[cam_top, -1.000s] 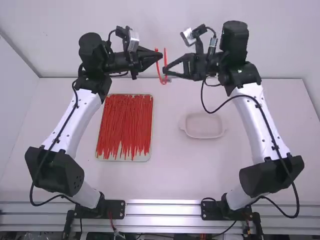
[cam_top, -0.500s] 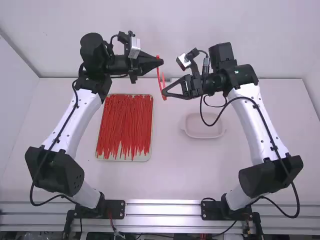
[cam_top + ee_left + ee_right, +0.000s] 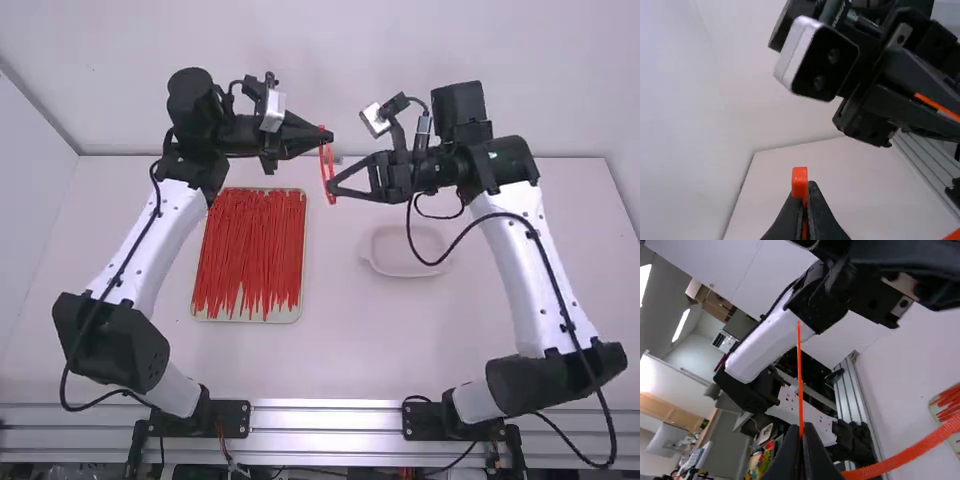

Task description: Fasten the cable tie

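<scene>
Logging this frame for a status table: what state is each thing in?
cable tie: bent, unfastened, held in the air by both ends.
left end effector: shut on the cable tie's head.
right end effector: shut on the cable tie's tail.
tray: full of loose red ties.
dish: empty.

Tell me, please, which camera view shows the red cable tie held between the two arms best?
The high view: the cable tie curves between the left end effector and right end effector. The left wrist view shows one end pinched; the right wrist view, a thin strap and a curved stretch.
</scene>
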{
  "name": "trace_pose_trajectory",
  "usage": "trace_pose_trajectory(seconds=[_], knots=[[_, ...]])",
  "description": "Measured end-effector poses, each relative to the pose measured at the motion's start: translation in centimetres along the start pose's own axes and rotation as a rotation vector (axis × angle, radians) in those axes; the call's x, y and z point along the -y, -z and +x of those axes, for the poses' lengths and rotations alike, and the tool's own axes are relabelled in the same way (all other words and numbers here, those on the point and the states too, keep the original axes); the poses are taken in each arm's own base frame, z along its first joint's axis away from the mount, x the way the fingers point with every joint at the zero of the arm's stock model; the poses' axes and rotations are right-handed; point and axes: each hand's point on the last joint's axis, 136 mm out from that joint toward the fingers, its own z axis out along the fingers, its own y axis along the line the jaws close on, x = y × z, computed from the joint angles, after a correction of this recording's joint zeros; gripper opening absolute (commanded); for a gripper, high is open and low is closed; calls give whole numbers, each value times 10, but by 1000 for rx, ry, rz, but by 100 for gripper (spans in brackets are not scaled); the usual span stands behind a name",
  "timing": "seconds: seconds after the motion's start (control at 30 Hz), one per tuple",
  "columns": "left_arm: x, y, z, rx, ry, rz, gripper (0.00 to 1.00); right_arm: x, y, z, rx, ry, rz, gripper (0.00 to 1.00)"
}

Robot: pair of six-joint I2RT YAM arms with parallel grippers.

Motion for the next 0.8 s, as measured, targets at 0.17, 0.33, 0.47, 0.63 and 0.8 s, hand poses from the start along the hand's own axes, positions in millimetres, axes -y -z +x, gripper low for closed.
trace_pose_trajectory(seconds=[0.17, 0.33, 0.47, 0.63, 0.8], knots=[[5, -8, -6, 15, -42, 24, 2, 3, 0, 2, -1, -29, 24, 0], [5, -8, -7, 17, -51, 24, 2, 5, 0, 1, 0, -26, 32, 0], [5, -8, -11, 24, -86, 26, 2, 5, 0, 1, 1, -28, 36, 0], [7, -7, -19, 40, -147, 32, 2, 6, 0, -1, 4, -23, 43, 0], [8, -7, -26, 53, -175, 37, 2, 8, 0, -8, 15, -8, 53, 0]])
